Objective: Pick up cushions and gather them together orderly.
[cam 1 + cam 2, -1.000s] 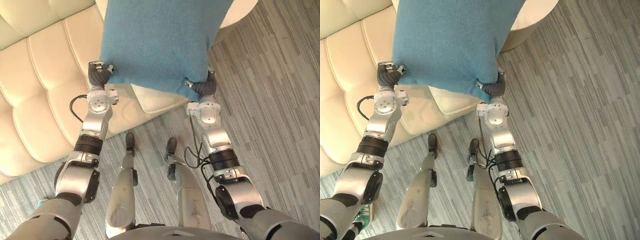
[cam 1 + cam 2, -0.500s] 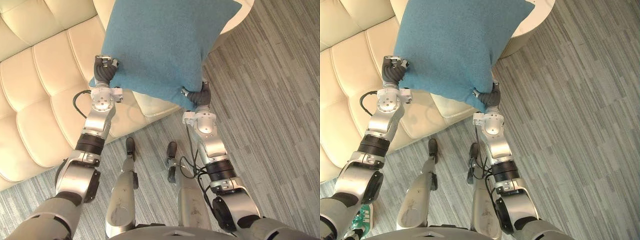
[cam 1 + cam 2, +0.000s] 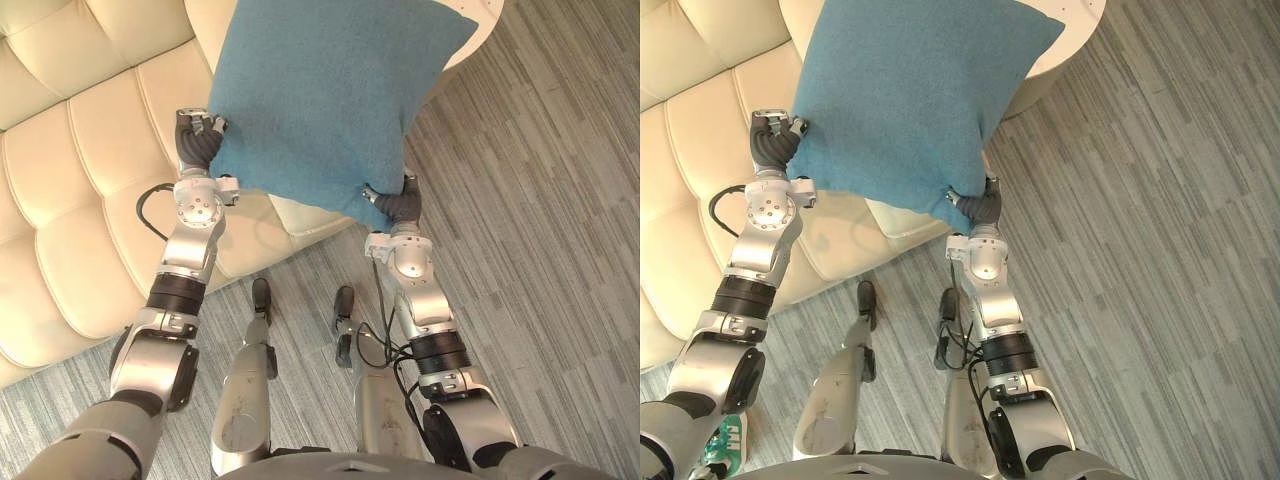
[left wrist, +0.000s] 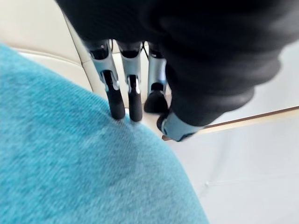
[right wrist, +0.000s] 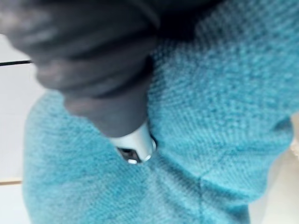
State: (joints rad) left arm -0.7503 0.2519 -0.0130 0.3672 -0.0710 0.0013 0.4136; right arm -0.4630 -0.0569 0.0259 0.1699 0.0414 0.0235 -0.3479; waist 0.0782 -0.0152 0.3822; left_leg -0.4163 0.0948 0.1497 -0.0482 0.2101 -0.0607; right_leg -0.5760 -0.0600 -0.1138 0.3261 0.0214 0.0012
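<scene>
Over the sofa (image 3: 70,200), pinching the cushion (image 3: 320,100) at its left edge with the left hand (image 3: 197,145), curled tight. Clamping the low right corner with the right hand (image 3: 400,205), thumb dug into the cloth. Tilted further than a second ago — right corner now lower, clear of the seat. Mid-carry, by the look of it — placing not yet done.

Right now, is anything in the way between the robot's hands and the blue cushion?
No, nothing visible is in the way. The left hand and the right hand are both touching the blue cushion, one at each near corner. They hold it up over the cream sofa.
</scene>
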